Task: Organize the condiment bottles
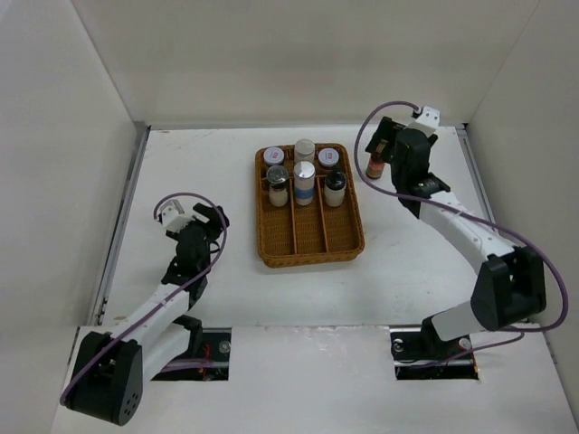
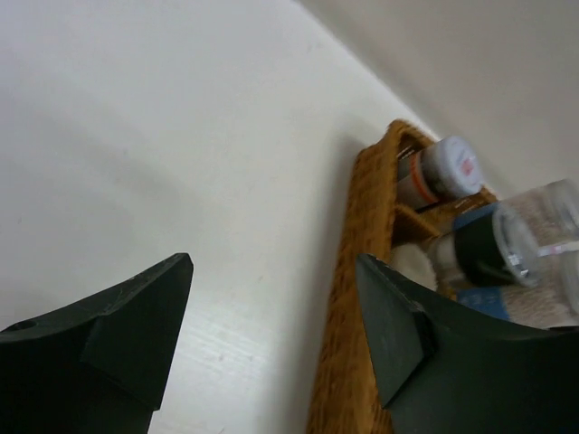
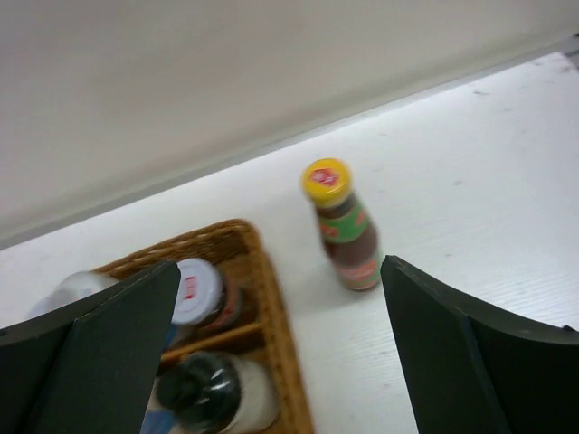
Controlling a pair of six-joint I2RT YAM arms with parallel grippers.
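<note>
- Six of the seven condiment bottles stand upright in the far half of the brown wicker divided tray (image 1: 312,261), in two rows of three.
- The far row, left to right, holds a short red-labelled jar (image 1: 273,156), a white blue-banded white-capped bottle (image 1: 304,150) and a second short red-labelled jar (image 1: 327,157).
- The next row holds a grey-lidded shaker (image 1: 277,183) in the left lane, a second white blue-banded bottle (image 1: 305,183) in the middle lane and a black-capped bottle (image 1: 335,188) in the right lane.
- The seventh, a red sauce bottle with a yellow cap (image 1: 374,165), stands upright on the white counter (image 1: 226,298). It is outside the tray, just beside its far right corner.
- The right arm (image 1: 461,231) bends at a raised elbow on the right side. Its forearm stretches diagonally toward the far left and ends beside the sauce bottle.
- The right arm's jaws are spread wide and hold nothing. In the wrist view the sauce bottle (image 3: 348,240) shows in the gap and touches neither side. I cannot tell whether it stands between the tips or just beyond them.
- The left arm (image 1: 167,285) lies low, reaching from its base diagonally toward the tray. Its wrist is near the tray's left rim but apart from it.
- The left arm's jaws are parted more narrowly than the right arm's, with bare counter and the tray's left wall showing between them. The tray's left wall (image 2: 339,298) runs just past the right-hand finger in the left wrist view.
</note>
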